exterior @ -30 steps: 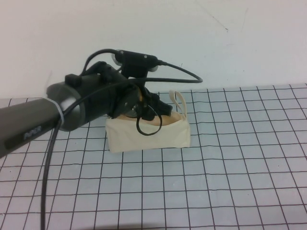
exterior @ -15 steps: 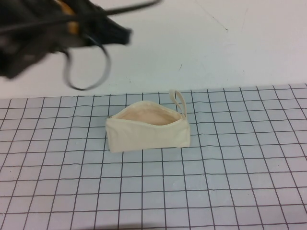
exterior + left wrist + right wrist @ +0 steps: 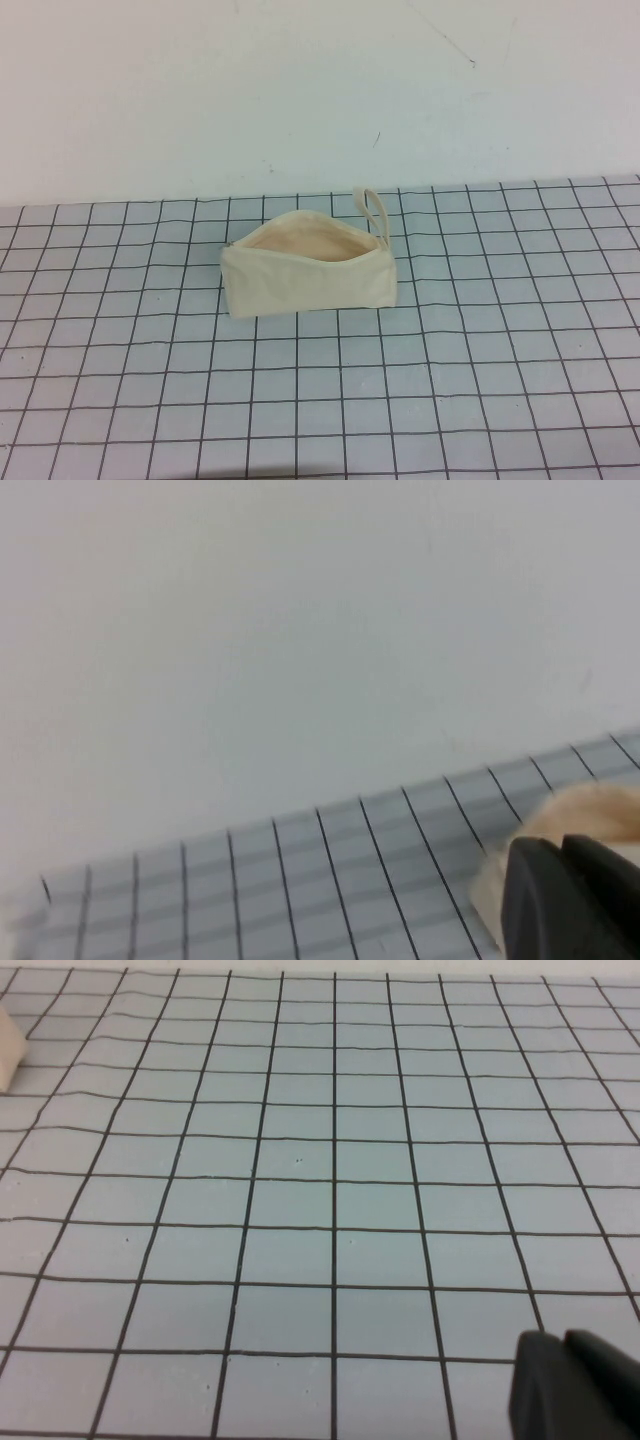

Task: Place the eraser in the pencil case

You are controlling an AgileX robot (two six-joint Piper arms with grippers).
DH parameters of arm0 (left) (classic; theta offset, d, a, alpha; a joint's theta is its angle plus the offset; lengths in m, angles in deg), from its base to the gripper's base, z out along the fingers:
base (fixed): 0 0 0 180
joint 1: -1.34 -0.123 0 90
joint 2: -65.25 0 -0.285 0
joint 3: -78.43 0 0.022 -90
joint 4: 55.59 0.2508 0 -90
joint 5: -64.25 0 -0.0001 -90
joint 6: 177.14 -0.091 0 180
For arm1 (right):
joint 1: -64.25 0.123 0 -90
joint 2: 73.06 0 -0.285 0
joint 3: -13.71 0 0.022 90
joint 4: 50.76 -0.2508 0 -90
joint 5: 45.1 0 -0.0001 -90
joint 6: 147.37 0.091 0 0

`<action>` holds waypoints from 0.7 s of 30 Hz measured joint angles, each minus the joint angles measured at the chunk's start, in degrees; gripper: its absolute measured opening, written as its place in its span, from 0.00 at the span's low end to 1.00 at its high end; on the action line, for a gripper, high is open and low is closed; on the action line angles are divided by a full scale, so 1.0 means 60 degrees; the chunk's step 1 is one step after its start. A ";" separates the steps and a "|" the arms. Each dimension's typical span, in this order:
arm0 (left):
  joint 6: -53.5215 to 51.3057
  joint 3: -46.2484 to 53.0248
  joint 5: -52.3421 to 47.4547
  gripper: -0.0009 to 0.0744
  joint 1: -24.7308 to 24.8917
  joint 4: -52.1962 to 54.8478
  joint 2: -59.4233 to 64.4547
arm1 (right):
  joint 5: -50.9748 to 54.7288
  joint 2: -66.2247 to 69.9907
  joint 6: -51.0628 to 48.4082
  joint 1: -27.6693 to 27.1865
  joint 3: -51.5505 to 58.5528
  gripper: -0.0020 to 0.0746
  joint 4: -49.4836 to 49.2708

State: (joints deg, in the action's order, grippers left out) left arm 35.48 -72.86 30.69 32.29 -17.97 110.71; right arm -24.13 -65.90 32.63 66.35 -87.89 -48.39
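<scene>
The cream pencil case [image 3: 308,285] lies on the grid mat [image 3: 480,380] near its middle, its zip open and peach lining [image 3: 310,246] showing, its loop strap [image 3: 375,210] at the right end. The eraser does not show in any view. Neither arm is in the high view. My left gripper [image 3: 562,852] is shut and empty, raised, with a blurred part of the pencil case [image 3: 590,805] behind its tips. My right gripper [image 3: 563,1345] is shut and empty, low over bare mat; a corner of the pencil case [image 3: 6,1052] shows at that view's edge.
A plain white surface [image 3: 320,90] lies beyond the mat's far edge. Bare grid squares lie all around the pencil case.
One second ago my left arm was at the pencil case's opening. It lifted away up and to the left and has left the high view. The pencil case has not moved.
</scene>
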 joint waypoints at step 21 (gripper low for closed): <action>0.0058 0.4168 -0.0192 0.01 0.0000 -0.1849 -0.4343 | 0.0000 0.0000 0.0000 0.0000 0.0000 0.02 0.0000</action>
State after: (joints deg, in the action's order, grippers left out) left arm 35.82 -47.85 29.54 32.29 -29.07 84.66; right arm -24.13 -65.90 32.63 66.35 -87.89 -48.39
